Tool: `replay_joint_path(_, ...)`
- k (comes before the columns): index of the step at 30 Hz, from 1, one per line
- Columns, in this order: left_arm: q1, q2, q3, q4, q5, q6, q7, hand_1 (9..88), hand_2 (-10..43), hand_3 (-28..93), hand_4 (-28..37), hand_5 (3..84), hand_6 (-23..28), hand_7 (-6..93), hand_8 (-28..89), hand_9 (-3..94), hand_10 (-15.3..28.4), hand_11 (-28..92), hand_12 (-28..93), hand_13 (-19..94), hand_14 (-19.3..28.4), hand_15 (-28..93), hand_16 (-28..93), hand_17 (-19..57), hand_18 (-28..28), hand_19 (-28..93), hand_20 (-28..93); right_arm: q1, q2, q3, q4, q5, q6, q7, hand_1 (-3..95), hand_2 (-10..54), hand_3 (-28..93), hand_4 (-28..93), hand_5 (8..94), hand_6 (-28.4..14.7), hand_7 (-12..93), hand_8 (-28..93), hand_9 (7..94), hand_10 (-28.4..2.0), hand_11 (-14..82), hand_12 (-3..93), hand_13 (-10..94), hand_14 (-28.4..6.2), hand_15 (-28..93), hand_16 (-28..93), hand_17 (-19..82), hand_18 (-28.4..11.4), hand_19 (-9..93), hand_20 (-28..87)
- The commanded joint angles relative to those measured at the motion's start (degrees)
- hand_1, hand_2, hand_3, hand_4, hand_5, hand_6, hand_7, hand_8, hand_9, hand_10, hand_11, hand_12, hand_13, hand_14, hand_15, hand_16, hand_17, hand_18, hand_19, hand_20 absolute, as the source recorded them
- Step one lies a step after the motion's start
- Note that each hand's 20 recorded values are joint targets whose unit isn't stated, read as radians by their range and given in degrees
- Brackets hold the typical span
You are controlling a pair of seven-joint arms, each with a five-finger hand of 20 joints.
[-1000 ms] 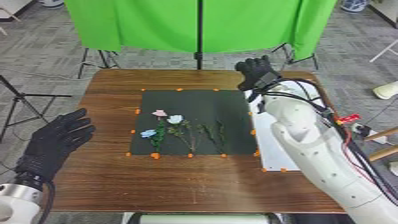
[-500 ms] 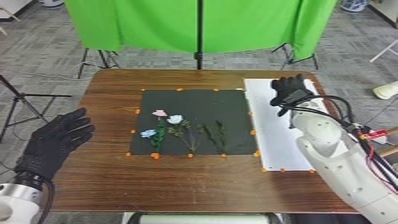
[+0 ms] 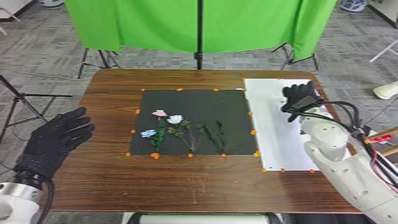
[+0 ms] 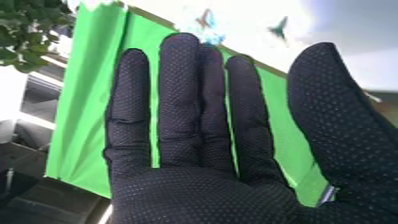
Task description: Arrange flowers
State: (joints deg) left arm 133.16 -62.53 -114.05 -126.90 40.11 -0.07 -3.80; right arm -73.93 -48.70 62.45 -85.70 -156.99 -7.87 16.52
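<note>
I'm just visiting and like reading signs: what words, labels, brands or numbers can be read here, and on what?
None that I can read.
Flowers, dark mat, white board: no legible writing.
Red part at the head view's right edge: any print is too small to read.

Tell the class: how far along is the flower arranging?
The pink flower, white flower, blue flower and greenery lie on the dark mat, so laying out looks done. The open right hand over the white board holds nothing. Perhaps only tidying is left; the greenery lies loose.
</note>
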Motion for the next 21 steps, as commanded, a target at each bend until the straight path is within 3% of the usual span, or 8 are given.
replay_joint_path(1, 0.7, -0.63, 0.2, 0.14, 0.03, 0.41, -0.13, 26.1, 3.1, 71, -28.3, 35.7, 4.4, 25.3, -13, 28.6, 13.0, 34, 14, 22, 14.8, 50, -5, -8.4, 21.0, 50, 6, 2.0, -1.2, -1.0, 2.8, -1.2, 2.1, 0.4, 35.4, -9.5, 86, -28, 50.4, 2.2, 38, -25, 60.3, -5.5, 39.9, 27.3, 61, -1.2, 54, 25, 22, -15.7, 67, 34)
replay_joint_path(4, 0.9, -0.83, 0.07, 0.1, 0.03, 0.34, 0.3, 26.1, 3.1, 71, -28.3, 35.7, 4.4, 25.4, -13, 28.8, 13.1, 34, 14, 22, 14.9, 50, -5, -8.4, 21.1, 50, 6, 2.7, -1.9, -1.7, 4.2, -1.1, 3.6, 0.4, 39.0, -9.5, 81, -28, 54.7, 3.0, 39, -25, 68.1, -3.1, 29.2, 37.4, 65, 0.0, 52, 31, 23, -15.2, 68, 35)
replay_joint_path(7, 1.4, -1.14, -0.14, -0.16, 0.05, 0.07, 0.37, 26.2, 3.1, 71, -28.3, 35.7, 4.4, 25.3, -13, 28.8, 13.0, 34, 14, 22, 14.9, 51, -5, -8.3, 21.0, 50, 6, 3.1, -2.3, -2.5, 5.6, -1.0, 7.6, -0.1, 42.6, -9.5, 78, -28, 57.9, 2.5, 48, -16, 77.5, -2.2, 22.3, 43.8, 71, 0.4, 51, 33, 25, -14.8, 70, 36)
replay_joint_path(12, 2.2, -1.42, -0.37, -0.44, 0.06, -0.1, 0.95, 26.1, 3.2, 71, -28.3, 35.6, 4.3, 25.3, -13, 28.7, 13.0, 34, 14, 22, 14.7, 50, -5, -8.4, 21.0, 50, 6, 2.8, -2.5, -2.7, 5.7, -1.5, 9.3, -0.1, 45.7, -6.7, 79, -28, 68.9, 2.9, 49, -14, 85.0, -2.1, 25.5, 42.4, 77, -1.0, 55, 28, 28, -15.0, 73, 37)
replay_joint_path(16, 2.7, -1.62, -0.53, -0.61, 0.11, -0.21, 1.22, 26.1, 3.1, 71, -28.3, 35.7, 4.4, 25.1, -13, 28.7, 13.0, 34, 14, 22, 14.8, 50, -5, -8.4, 21.0, 50, 6, 2.4, -2.3, -2.3, 3.1, -0.7, 5.2, 2.2, 43.8, -7.6, 81, -28, 68.0, 2.4, 49, -14, 83.9, -2.6, 25.4, 43.9, 76, -1.0, 56, 29, 28, -15.1, 73, 37)
replay_joint_path(18, 2.7, -1.79, -0.62, -0.55, 0.15, -0.45, 1.12, 26.1, 3.1, 71, -28.3, 35.7, 4.4, 25.2, -13, 28.7, 13.0, 34, 14, 22, 14.8, 51, -5, -8.3, 21.0, 50, 6, 2.3, -2.6, -1.9, 1.6, -1.1, 1.5, 3.4, 39.7, -9.2, 85, -28, 63.1, 0.9, 49, -15, 79.3, -3.9, 26.4, 44.8, 72, -1.8, 58, 30, 26, -15.5, 73, 37)
replay_joint_path(21, 2.4, -1.72, -0.56, -0.39, 0.15, -0.59, 0.93, 26.1, 3.1, 71, -28.3, 35.7, 4.4, 25.2, -13, 28.7, 13.0, 34, 14, 22, 14.8, 51, -5, -8.3, 21.0, 50, 6, 2.2, -2.9, -1.5, 1.0, -0.1, 0.6, 3.3, 35.7, -9.4, 87, -28, 59.3, 0.9, 45, -17, 71.9, -5.3, 32.7, 41.2, 69, -2.5, 61, 27, 25, -15.7, 72, 38)
